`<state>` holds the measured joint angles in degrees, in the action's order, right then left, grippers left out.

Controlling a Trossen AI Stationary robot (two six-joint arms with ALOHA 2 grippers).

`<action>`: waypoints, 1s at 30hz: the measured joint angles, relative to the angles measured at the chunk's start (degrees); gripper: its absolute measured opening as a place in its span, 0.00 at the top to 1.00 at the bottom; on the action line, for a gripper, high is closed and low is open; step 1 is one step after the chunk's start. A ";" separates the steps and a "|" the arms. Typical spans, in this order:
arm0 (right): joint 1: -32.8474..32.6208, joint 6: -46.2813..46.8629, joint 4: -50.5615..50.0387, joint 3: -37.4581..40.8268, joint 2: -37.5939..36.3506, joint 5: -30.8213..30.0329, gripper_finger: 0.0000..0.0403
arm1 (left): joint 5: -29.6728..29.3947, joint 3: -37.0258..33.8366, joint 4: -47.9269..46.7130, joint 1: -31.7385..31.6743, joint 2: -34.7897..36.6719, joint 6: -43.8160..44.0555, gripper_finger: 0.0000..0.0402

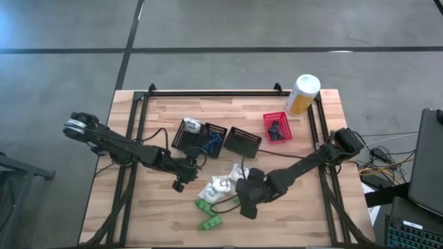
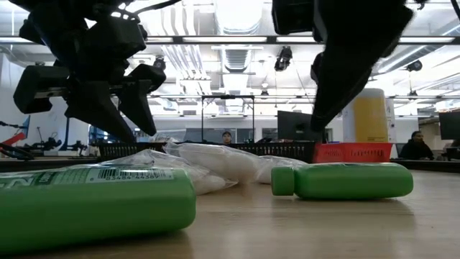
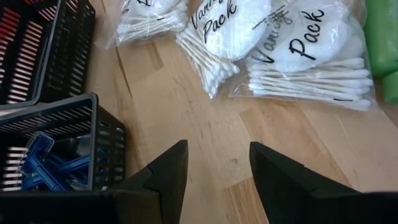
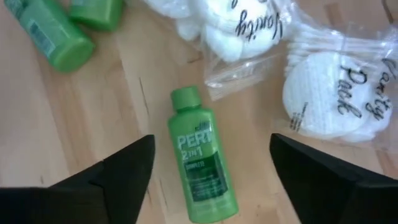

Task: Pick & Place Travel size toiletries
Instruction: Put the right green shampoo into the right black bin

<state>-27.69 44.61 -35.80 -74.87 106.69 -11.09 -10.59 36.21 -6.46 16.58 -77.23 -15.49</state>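
Light wooden table [image 1: 138, 207]. Directly on it: three black mesh baskets [image 1: 215, 138] side by side, red basket [image 1: 277, 127] beside them, white-and-yellow canister [image 1: 302, 95] at a far corner, clear bagged vanity packs [image 1: 216, 186] mid-table, green bottles [image 1: 207, 213] just beside the packs.

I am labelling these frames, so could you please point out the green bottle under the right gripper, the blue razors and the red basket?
green bottle [image 4: 198, 163], right wrist view, on its label.
blue razors [image 3: 46, 163], left wrist view, on a handle.
red basket [image 1: 266, 127], high view, on its left wall.
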 joint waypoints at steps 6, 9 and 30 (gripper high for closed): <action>-0.81 -1.54 0.19 0.17 0.21 -1.11 0.10 | 0.02 0.00 -0.02 0.01 0.00 0.20 0.56; -0.71 -2.53 0.41 0.54 0.31 -1.17 0.09 | 0.00 0.00 -0.01 -0.01 0.00 0.22 0.56; -1.52 -4.59 8.07 7.64 0.39 -2.46 0.09 | 0.00 0.00 0.00 0.01 0.00 0.31 0.56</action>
<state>-29.22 40.02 -27.73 -67.23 107.09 -13.55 -10.59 36.21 -6.46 16.59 -77.23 -15.18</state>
